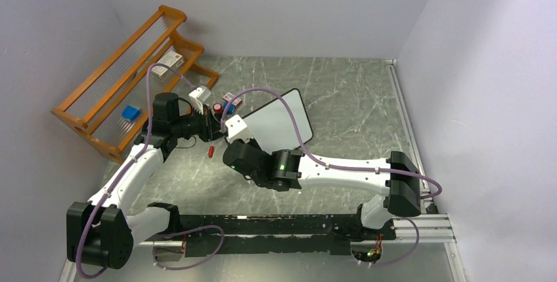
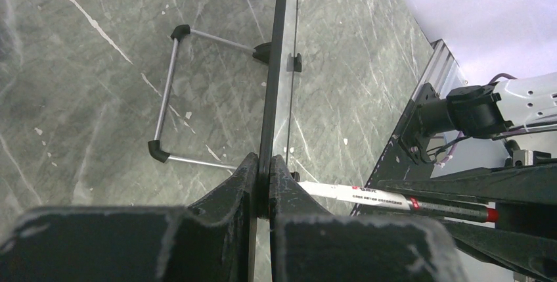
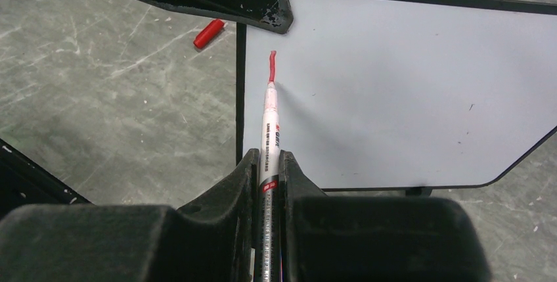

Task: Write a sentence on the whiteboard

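One stroke of the sentence point(image 3: 271, 64) is down on the whiteboard point(image 3: 394, 85), which stands mid-way across the desk point(image 1: 355, 98), toward its far edge. My left tool point(image 2: 269, 164) pinches its frame; my right tool point(image 3: 268, 160) grips the marker point(image 3: 269, 114), tip on the board. Writing has barely begun, I judge; next needs steady, light strokes across.

In the top view, the near left part of the whiteboard point(image 1: 289, 117) is covered by the right arm's wrist point(image 1: 259, 162), so the marker point(image 3: 269, 114) and the red stroke point(image 3: 272, 65) are hidden there. In the right wrist view, the board is cut off at the right edge, its upper left corner is masked by the left gripper point(image 3: 270, 20), and the marker's rear is buried in the right gripper point(image 3: 268, 164). The barrel's print is too small to be read.
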